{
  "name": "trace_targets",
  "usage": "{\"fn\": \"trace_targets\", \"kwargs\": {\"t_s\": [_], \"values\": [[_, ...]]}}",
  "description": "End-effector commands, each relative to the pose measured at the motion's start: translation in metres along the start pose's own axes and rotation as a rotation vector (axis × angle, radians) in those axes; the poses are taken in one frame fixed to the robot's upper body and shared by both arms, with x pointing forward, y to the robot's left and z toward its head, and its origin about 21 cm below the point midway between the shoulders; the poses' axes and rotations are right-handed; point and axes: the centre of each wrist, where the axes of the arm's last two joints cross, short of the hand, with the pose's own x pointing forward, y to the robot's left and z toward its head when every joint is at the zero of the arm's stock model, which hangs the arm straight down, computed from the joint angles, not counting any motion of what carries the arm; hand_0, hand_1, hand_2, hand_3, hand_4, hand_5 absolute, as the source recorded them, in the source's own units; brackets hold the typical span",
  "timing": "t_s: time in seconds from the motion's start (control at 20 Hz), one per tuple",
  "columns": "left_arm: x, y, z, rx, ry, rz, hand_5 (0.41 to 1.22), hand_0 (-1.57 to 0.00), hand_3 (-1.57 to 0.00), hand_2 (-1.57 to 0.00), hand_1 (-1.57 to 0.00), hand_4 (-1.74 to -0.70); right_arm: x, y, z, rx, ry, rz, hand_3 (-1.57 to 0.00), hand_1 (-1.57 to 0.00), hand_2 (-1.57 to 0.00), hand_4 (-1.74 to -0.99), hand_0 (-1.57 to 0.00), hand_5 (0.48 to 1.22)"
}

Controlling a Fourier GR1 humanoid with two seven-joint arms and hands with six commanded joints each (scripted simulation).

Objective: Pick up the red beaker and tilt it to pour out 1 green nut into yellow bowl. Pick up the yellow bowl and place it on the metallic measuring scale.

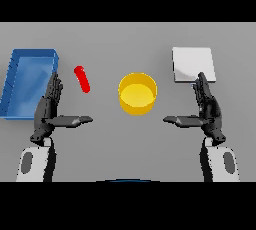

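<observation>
- Left robot hand (50,105) and right robot hand (206,105) both hover over the table (110,144), fingers straight, thumbs out, holding nothing.
- Red beaker (82,79) sits tilted just right of the left robot hand, apart from it; it looks thin, so a sloppy grasp could knock it away or tip it early.
- Green nut not visible; more than one could spill if over-tilted.
- Yellow bowl (137,93) sits mid-table, between the beaker and the metallic measuring scale (193,64); a pour from off-centre may miss it.
- Blue tray (27,81) lies just left of the left robot hand; elbow swing could clip it.
- Scale is small; the bowl may land off-edge.
</observation>
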Motion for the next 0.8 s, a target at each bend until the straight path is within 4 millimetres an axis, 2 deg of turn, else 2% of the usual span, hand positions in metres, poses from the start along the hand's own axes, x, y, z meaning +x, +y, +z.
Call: {"fn": "trace_targets", "kwargs": {"t_s": [0.0,0.25,0.35,0.45,0.55,0.75], "values": [[0.0,0.0,0.0,0.001,0.0,0.0,0.652,0.0,0.0,0.0,0.0,-1.2,0.0,0.0,0.0,-0.001,0.0,0.0,0.0,0.0,0.0,-1.245,0.0,0.681],[0.0,0.002,-0.004,0.005,0.001,-0.002,0.652,0.0,0.0,0.0,0.0,-1.2,0.0,-0.002,0.0,-0.001,0.006,0.003,0.0,0.0,0.0,-1.245,0.0,0.681],[0.009,0.004,0.011,-0.046,-0.041,-0.121,0.649,0.0,0.0,0.0,0.0,-1.21,0.007,-0.003,0.019,0.032,-0.14,0.227,0.0,0.0,0.0,-1.242,0.0,0.678],[0.015,0.004,0.017,-0.066,-0.029,-0.163,0.654,0.0,0.0,0.0,0.0,-1.22,0.009,0.001,0.027,0.044,-0.142,0.303,0.0,0.0,0.0,-1.235,0.0,0.679],[0.02,0.002,0.019,-0.076,-0.014,-0.185,0.66,0.0,0.0,0.0,0.0,-1.22,0.012,0.003,0.028,0.041,-0.135,0.32,0.0,0.0,0.0,-1.235,0.0,0.678],[0.016,-0.003,0.017,-0.107,0.0,-0.203,0.679,0.0,0.0,0.0,0.0,-1.25,0.015,0.002,0.032,0.06,-0.15,0.3,0.0,0.0,0.0,-1.254,0.0,0.682]]}}
